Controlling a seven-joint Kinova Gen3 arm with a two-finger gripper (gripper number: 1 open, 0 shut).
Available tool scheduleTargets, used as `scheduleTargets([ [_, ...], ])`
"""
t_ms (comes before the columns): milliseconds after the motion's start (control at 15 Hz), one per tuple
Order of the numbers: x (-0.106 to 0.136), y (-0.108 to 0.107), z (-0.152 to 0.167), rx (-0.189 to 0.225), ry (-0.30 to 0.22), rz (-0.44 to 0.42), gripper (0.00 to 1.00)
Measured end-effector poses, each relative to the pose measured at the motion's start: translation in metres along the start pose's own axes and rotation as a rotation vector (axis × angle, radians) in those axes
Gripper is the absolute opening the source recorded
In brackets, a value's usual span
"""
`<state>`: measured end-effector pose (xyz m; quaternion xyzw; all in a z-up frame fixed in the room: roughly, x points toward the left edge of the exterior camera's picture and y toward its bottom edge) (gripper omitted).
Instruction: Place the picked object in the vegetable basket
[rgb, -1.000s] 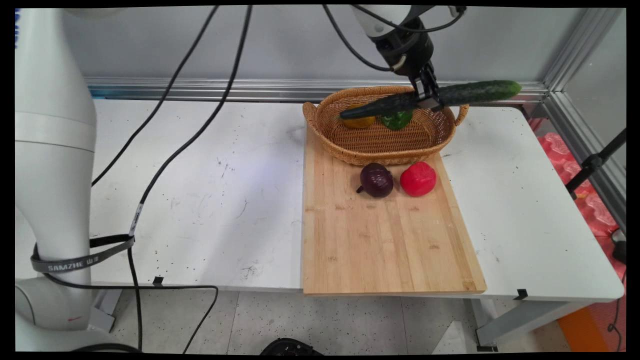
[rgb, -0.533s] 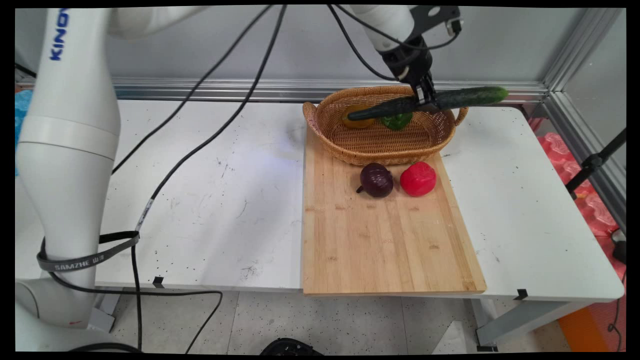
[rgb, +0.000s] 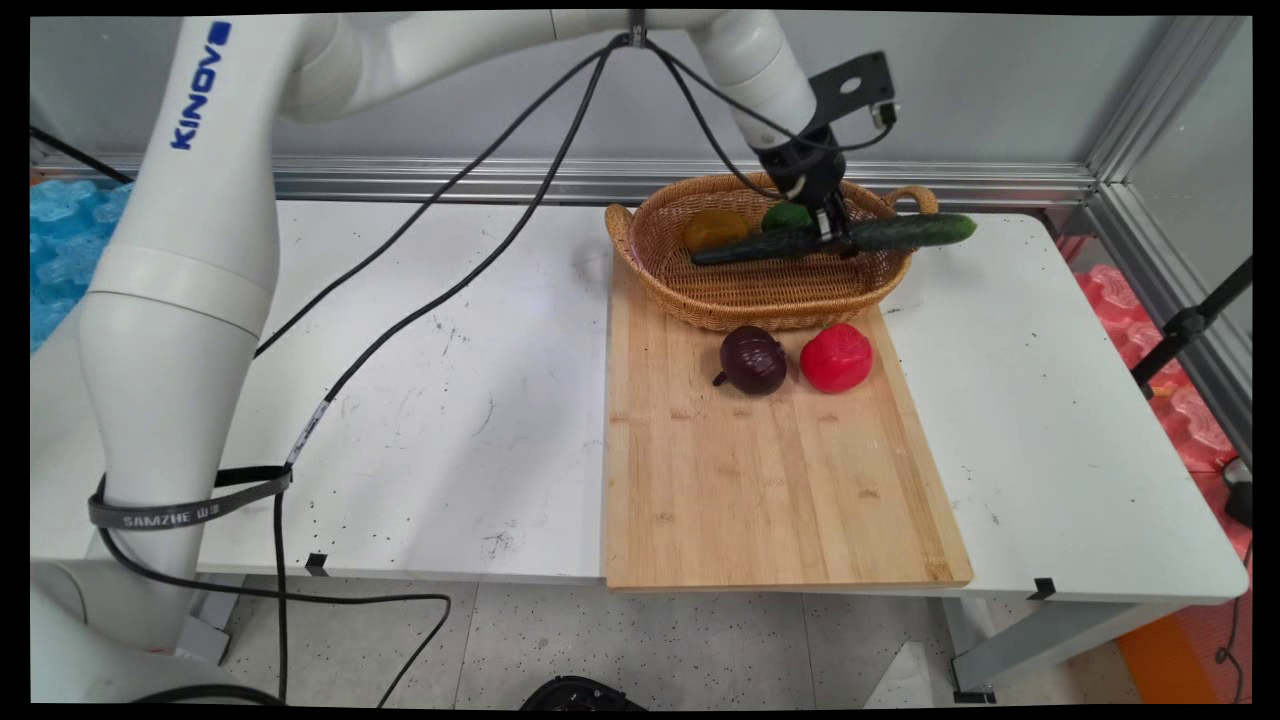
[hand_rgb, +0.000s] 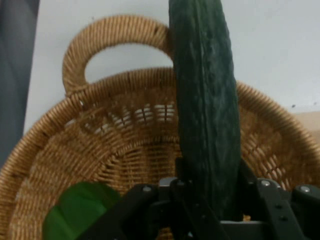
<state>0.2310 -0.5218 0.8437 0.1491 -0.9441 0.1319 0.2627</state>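
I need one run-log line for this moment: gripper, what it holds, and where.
gripper: shut on cucumber | cucumber: across wicker basket, right end past the rim | in basket: green pepper, yellow pepper

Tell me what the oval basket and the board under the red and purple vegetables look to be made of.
Oval tan basket: woven wicker or rattan, matt; the hand view shows plaited strands and a twisted loop handle. Long pale board: wood, likely bamboo, smooth and unvarnished-looking; parallel glued strips with grain lines show along its length.
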Motion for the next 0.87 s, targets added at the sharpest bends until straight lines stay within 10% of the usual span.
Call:
scheduleTargets([
  [400, -0.022, -0.009, 0.016, -0.029, -0.027, 0.019, 0.0],
  [467, -0.024, -0.009, 0.016, -0.033, -0.03, 0.023, 1.0],
  [867, -0.027, -0.01, 0.007, -0.052, -0.02, 0.044, 1.0],
])
